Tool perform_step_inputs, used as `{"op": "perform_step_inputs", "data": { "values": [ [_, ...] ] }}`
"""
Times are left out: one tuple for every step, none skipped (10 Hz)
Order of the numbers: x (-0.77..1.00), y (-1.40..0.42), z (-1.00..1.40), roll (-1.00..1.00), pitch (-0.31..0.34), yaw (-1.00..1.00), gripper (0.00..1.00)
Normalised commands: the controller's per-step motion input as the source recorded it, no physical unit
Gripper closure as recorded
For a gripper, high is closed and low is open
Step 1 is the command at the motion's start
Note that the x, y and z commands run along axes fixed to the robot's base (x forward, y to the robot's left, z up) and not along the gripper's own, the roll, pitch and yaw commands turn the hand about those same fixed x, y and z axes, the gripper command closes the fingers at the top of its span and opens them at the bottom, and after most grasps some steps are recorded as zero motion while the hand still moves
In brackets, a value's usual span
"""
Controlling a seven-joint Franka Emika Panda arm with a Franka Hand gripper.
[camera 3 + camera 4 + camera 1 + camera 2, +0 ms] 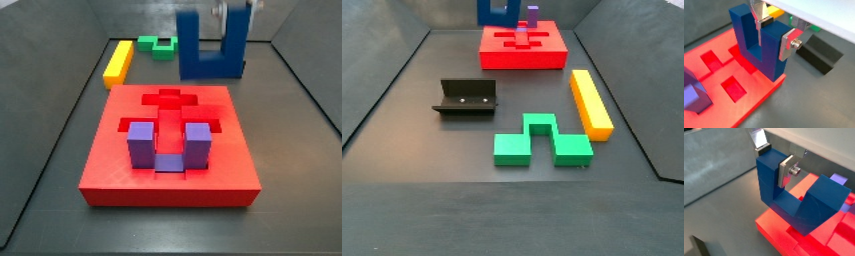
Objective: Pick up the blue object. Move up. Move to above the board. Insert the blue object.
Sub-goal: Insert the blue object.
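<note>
In a wrist view I see the end effector (769, 31) closed on one prong of the blue object (759, 42): one silver finger (789, 42) lies flat on the outer face of that prong and the other finger comes down into the gap between the two prongs. The blue object hangs with its prongs up and its base down, over the far edge of the board (747, 95), and I cannot tell if the base touches the red top. A purple block (694, 95) sits at the corner of this picture, and the dark fixture (821, 54) is on the grey surface (811, 105) behind. In a wrist view from the opposite side the end effector (773, 159) again grips one prong of the blue object (797, 203), with the board (784, 235) under it. In a side view the blue object (210, 45) stands at the far edge of the board (167, 175), the purple block (167, 145) sits in a recess nearer the camera, and a yellow bar (119, 61) and a green block (160, 44) lie on the surface beside. In a side view from farther away the blue object (498, 11) is over the front edge of the board (523, 52), the fixture (465, 98), the green block (540, 142) and the yellow bar (591, 102) are in front.
</note>
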Motion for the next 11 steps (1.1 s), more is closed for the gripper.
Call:
{"op": "perform_step_inputs", "data": {
  "values": [
    [-0.33,-0.19,-0.58,0.15,-0.131,0.05,1.0],
    [-0.23,-0.04,0.0,0.13,-0.073,0.0,1.0],
    [-0.06,-0.02,0.22,0.19,-0.006,-0.06,1.0],
    [-0.09,-0.03,0.34,0.15,-0.031,-0.13,1.0],
    [-0.07,-0.09,0.39,0.09,-0.037,-0.13,1.0],
    [-0.29,-0.22,0.0,0.26,-0.057,-0.21,1.0],
    [-0.47,-0.21,0.0,0.32,-0.05,-0.3,1.0],
    [-0.31,-0.18,-0.02,0.39,0.0,-0.3,1.0],
    [0.0,-0.16,-0.07,0.43,0.106,-0.31,1.0],
    [0.15,-0.22,-0.14,0.31,0.193,-0.21,1.0],
    [0.32,0.0,-0.36,0.08,0.086,0.06,1.0]
  ]
}}
